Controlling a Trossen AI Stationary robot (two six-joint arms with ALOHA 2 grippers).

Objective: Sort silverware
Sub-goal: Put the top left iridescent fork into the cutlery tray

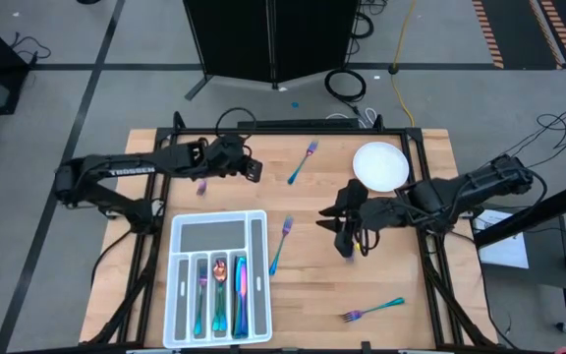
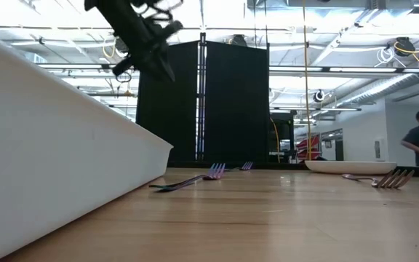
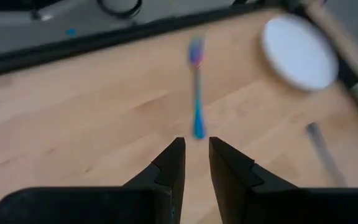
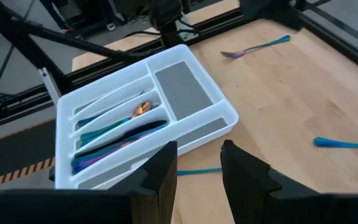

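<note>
the silverware is partly sorted: a few rainbow pieces, a coppery-bowled spoon [image 1: 220,271] among them, lie lengthwise in the narrow slots of the white tray [image 1: 187,236] at the near left of the wooden table [image 1: 401,285]. five forks remain loose on the wood: one fork [image 1: 303,163] toward the far side between the left arm and the round white plate [image 1: 380,165], a second fork [image 1: 281,244] just beside the tray's right wall, a third fork [image 1: 371,311] near the front edge, well apart from the others, a fourth under the left arm, and a fifth under the right gripper. the left gripper [image 3: 196,163] hangs above the far left of the table, pointing at the far fork, its fingers parted by a narrow gap and holding nothing. the right gripper [image 4: 199,163] hovers mid-table just below the plate, facing the tray, its fingers apart a little wider and also empty.
</note>
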